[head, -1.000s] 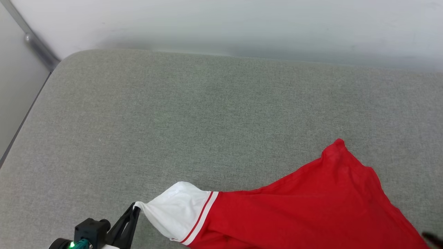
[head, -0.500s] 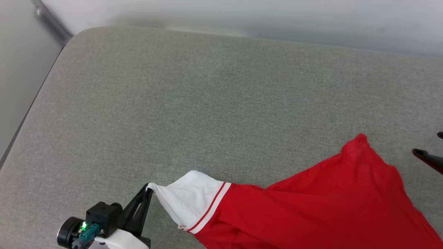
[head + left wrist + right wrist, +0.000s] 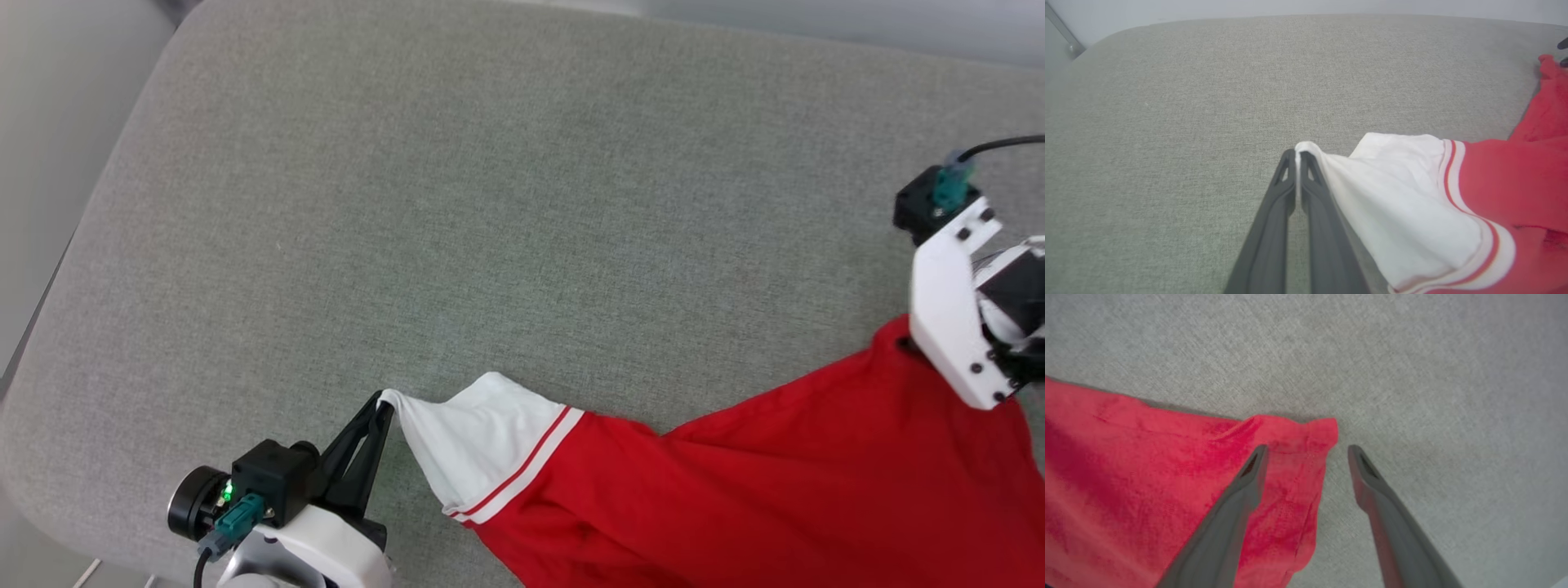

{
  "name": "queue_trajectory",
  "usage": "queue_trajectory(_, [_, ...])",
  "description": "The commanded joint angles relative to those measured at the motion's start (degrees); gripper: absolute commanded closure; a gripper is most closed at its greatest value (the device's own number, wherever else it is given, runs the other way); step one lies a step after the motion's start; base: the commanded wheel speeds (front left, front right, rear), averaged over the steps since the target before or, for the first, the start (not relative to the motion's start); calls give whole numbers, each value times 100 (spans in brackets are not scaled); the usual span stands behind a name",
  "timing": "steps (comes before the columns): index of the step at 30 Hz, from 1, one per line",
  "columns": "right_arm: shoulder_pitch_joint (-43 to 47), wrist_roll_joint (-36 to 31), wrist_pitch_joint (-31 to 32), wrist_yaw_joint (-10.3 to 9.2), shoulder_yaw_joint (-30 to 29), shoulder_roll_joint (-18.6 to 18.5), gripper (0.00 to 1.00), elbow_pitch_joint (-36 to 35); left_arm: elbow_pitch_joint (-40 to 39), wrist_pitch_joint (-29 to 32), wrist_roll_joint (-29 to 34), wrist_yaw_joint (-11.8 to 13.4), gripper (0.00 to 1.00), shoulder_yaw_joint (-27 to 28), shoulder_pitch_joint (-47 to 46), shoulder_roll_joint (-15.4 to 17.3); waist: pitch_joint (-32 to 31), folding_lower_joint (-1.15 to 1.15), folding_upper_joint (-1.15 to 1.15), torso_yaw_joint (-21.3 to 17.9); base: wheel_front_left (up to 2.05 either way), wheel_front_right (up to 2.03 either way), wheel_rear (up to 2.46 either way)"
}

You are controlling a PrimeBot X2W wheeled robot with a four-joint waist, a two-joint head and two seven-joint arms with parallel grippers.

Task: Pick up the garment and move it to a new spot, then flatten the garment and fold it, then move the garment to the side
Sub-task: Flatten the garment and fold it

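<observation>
The garment [image 3: 735, 482] is a red shirt with a white sleeve [image 3: 482, 433] edged in red-and-white trim. It lies stretched across the near part of a grey cushion. My left gripper [image 3: 1297, 153] is shut on the tip of the white sleeve [image 3: 1392, 196], and in the head view it shows at the lower left [image 3: 382, 404]. My right gripper [image 3: 1307, 448] stands open over the garment's far red corner [image 3: 1323, 428], one finger above the cloth and the other above bare cushion. Its white wrist bracket [image 3: 951, 318] covers that corner in the head view.
The grey cushion [image 3: 490, 204] stretches wide and bare beyond the garment. Its rounded left edge [image 3: 73, 269] drops to a pale floor. A pale wall [image 3: 1290, 6] rises behind the far edge.
The head camera has tipped downward. My right gripper has come in from the right and now hangs open over the red corner. The left gripper keeps its hold on the sleeve.
</observation>
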Motion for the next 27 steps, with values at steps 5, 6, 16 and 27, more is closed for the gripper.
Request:
queue_trajectory(5, [-18,36,-255,-2,673,186,0,509,61,-55,52,-37,100,5,-144,-103,203,-1,0,86,0,0,0])
queue_trajectory(6, [45,86,-289,-2,867,192,0,569,73,-58,62,-46,100,4,-160,-120,219,-1,0,89,0,0,0])
queue_trajectory(16, [-312,537,-1561,-6,1320,206,100,1049,173,-74,79,-38,100,18,-114,-99,-55,-1,0,-31,0,0,0])
queue_trajectory(27, [-461,869,-3173,-4,1500,-76,100,779,-267,4,175,50,100,210,-138,369,-986,-1,0,-299,0,0,0])
